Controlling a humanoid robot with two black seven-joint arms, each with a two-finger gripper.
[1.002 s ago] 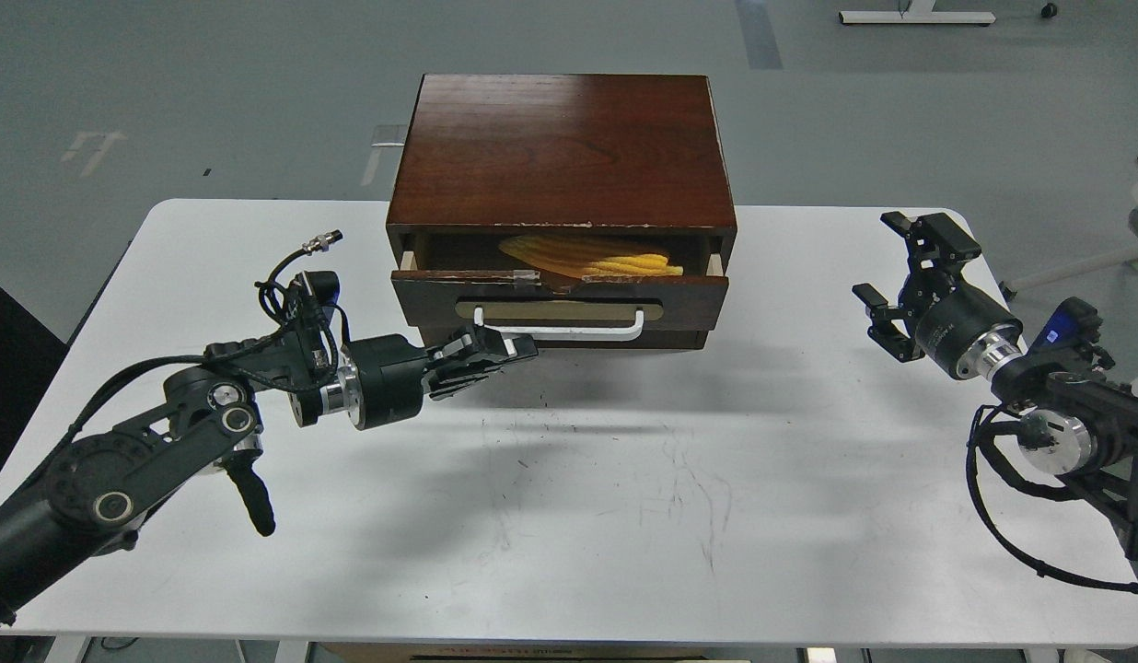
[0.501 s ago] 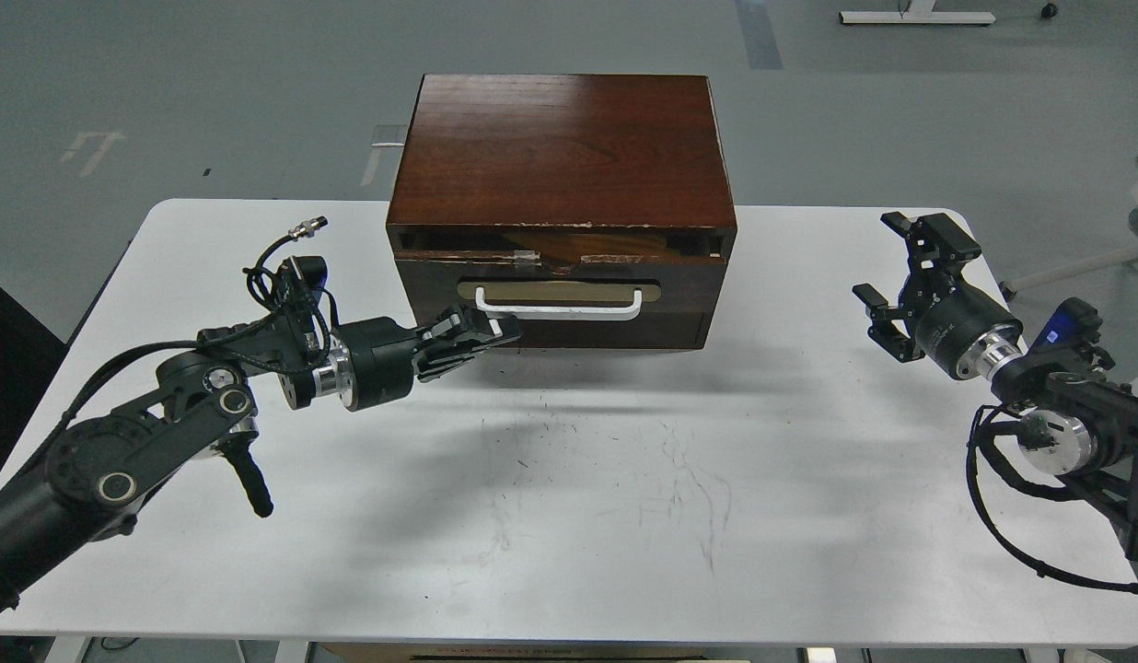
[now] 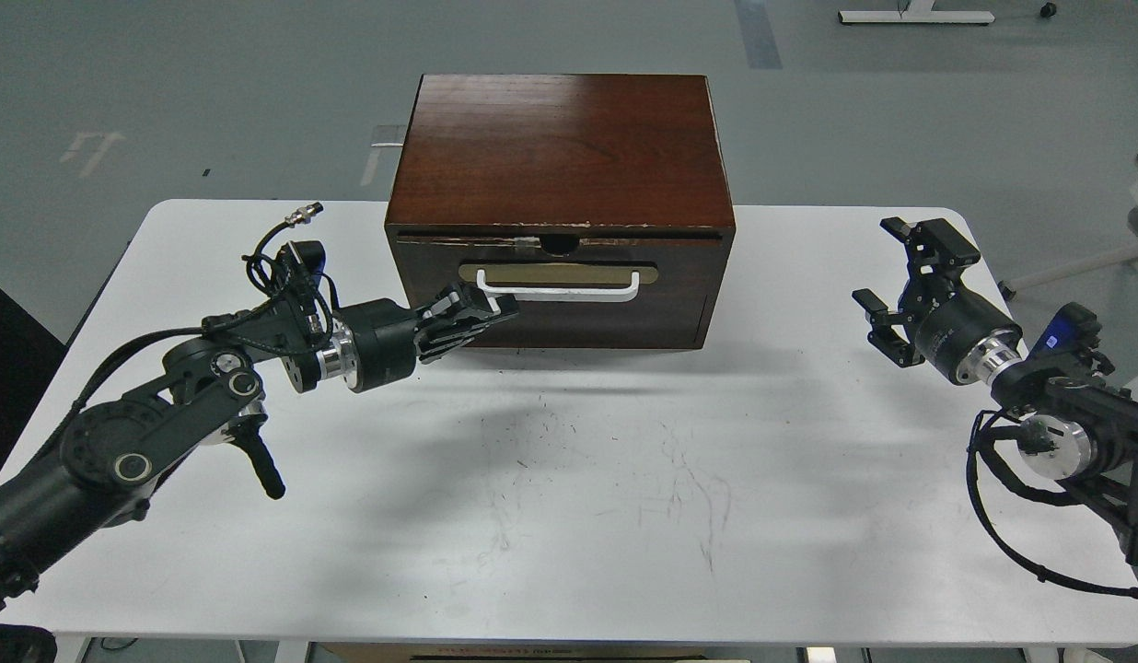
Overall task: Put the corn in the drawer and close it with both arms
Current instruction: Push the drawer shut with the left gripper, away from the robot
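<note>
1. Since the drawer (image 3: 560,281) was pushed almost flush into the wooden cabinet (image 3: 560,147), no corn could be seen.
2. The left gripper (image 3: 481,313) was pressed, fingers together, against the white handle's (image 3: 560,290) left end.
3. The right gripper (image 3: 900,276) was held spread, well apart, above the table (image 3: 578,506).

glossy dark wood drawer (image 3: 558,293) (chipped top edge), scuffed matt white table (image 3: 624,516), smooth white handle (image 3: 560,293).
</note>
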